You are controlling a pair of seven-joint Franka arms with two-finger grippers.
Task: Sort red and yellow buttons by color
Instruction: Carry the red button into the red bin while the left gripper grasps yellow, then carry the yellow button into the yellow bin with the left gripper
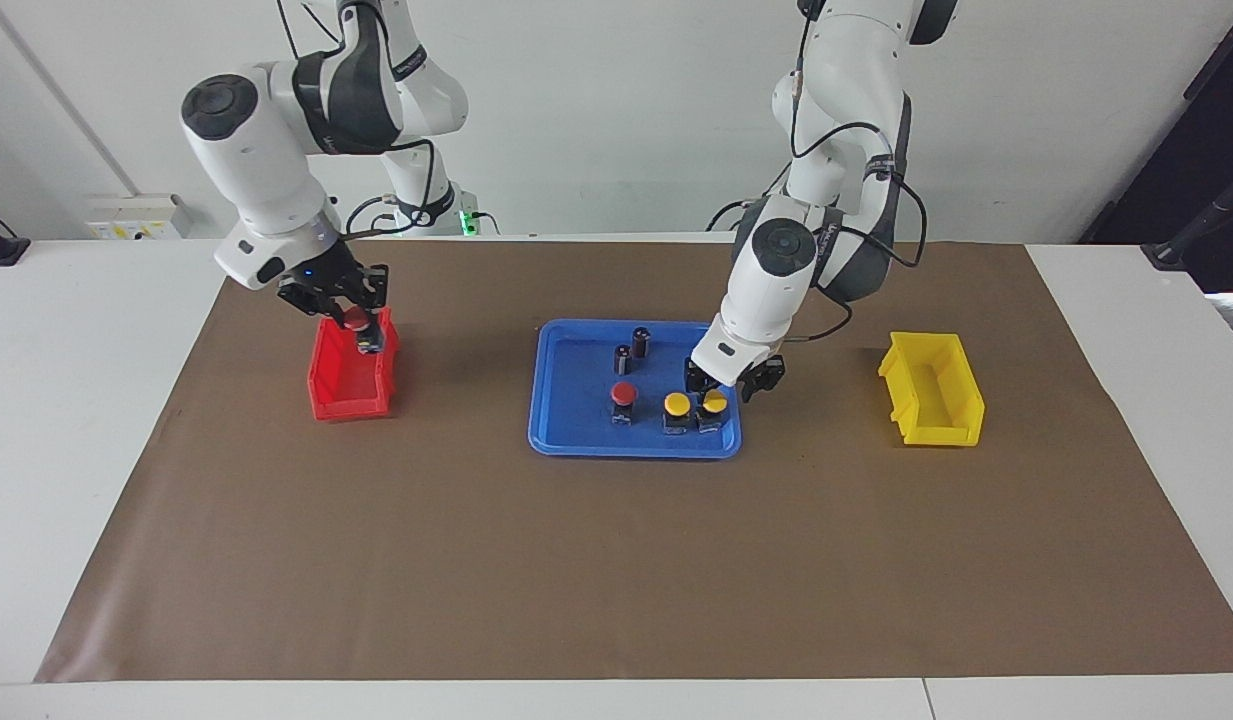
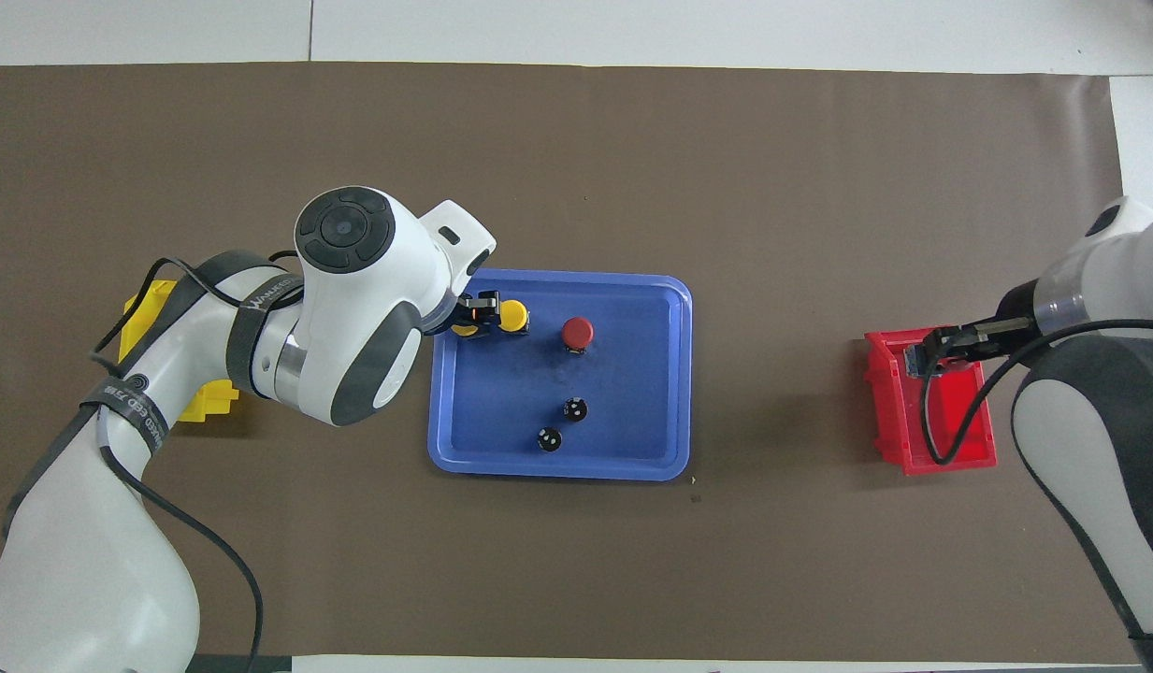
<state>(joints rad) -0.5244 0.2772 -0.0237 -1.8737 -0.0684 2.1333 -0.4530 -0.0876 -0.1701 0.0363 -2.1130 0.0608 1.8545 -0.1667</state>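
Observation:
My right gripper point(image 1: 354, 322) is shut on a red button point(image 1: 355, 320) and holds it over the red bin point(image 1: 351, 385). In the overhead view this gripper point(image 2: 922, 355) is over the same bin point(image 2: 931, 421) and hides the button. A second red button point(image 1: 623, 393) point(image 2: 577, 332) and two yellow buttons point(image 1: 677, 405) point(image 1: 714, 402) stand in the blue tray point(image 1: 576, 430). My left gripper point(image 1: 734, 380) is open just above the yellow button at the tray's edge toward the left arm's end. In the overhead view it point(image 2: 473, 313) partly covers that button point(image 2: 464, 328), beside the other yellow one point(image 2: 512, 315).
Two dark metallic cylinders point(image 1: 641, 341) point(image 1: 623, 359) stand in the tray, nearer to the robots than the buttons. A yellow bin point(image 1: 931, 390) point(image 2: 155, 308) sits toward the left arm's end of the brown mat.

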